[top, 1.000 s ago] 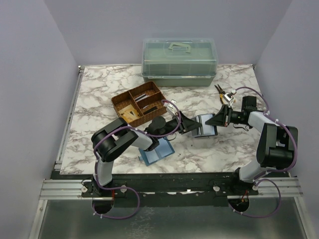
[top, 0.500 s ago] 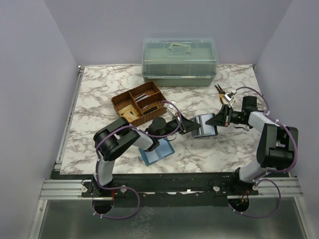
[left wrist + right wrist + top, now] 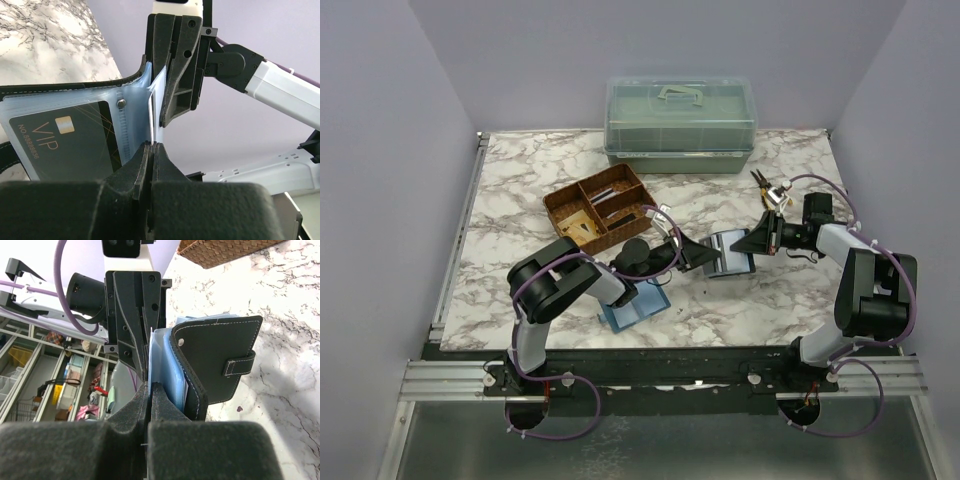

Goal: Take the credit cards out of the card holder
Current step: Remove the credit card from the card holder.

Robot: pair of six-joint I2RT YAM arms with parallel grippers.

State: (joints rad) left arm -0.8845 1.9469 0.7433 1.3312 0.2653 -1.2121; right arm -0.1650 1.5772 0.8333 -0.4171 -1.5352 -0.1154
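Marble tabletop (image 3: 510, 190): my left gripper (image 3: 151, 146) & right gripper (image 3: 150, 385) both clamped on open card holder (image 3: 732, 252), right of wicker tray (image 3: 600, 208); VIP card (image 3: 65, 145) inside.

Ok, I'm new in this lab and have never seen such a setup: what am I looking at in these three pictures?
Two robot arms are bolted at the near edge of a marble-patterned table. The wide picture comes from a fixed camera above and behind them. The other two come from a camera on each wrist, looking along that arm's own claw. On the table are a lidded green box, a wicker tray and a light-blue folder. Between the arms, the left claw and the right claw are each shut on the small black card holder, which is open, pinching its thin clear sleeves. One sleeve shows a dark VIP card, not yet out.
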